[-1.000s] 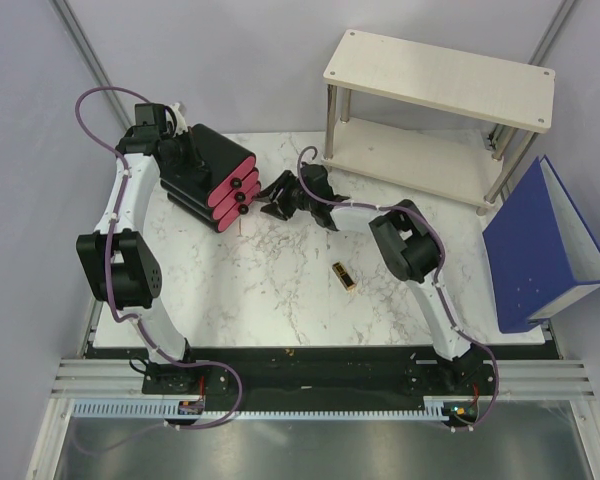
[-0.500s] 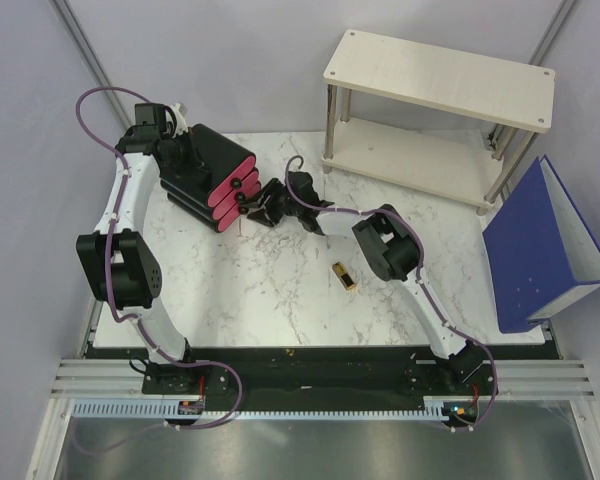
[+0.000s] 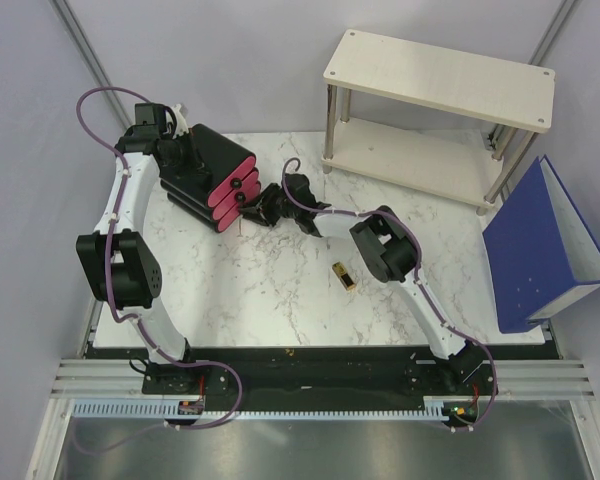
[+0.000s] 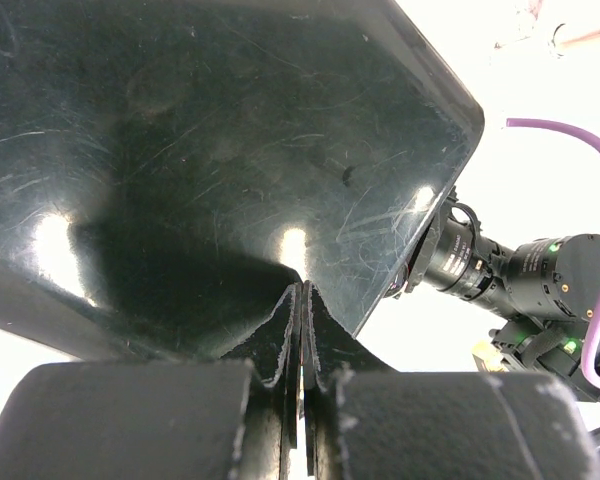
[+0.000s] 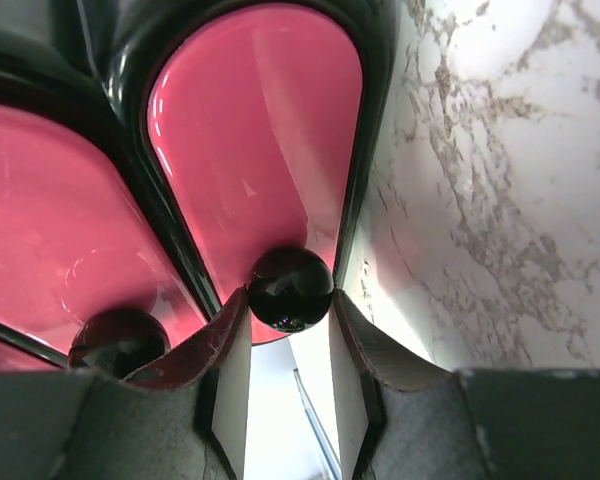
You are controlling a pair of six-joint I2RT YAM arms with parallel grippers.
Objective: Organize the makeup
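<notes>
The gold-and-black lipstick (image 3: 344, 276) lies alone on the marble table (image 3: 280, 300), right of centre. The other makeup is out of view. The black box with pink drawers (image 3: 215, 180) stands at the back left. My left gripper (image 3: 176, 152) is shut, its tips pressed on the box's glossy black top. My right gripper (image 3: 252, 205) is at the box's front. In the right wrist view its fingertips (image 5: 237, 310) touch both sides of the round black knob (image 5: 290, 288) of the pink drawer (image 5: 260, 150) nearest the table. A second knob (image 5: 118, 340) shows to the left.
A light wooden two-level shelf (image 3: 440, 100) stands at the back right. A blue binder (image 3: 545, 250) leans at the table's right edge. My right arm (image 3: 380, 245) stretches across the table's middle. A thin stick (image 5: 315, 425) lies on the table under the right gripper.
My right gripper has moved left, from beside the box to the drawer knob. The left arm, the box and the lipstick have not moved.
</notes>
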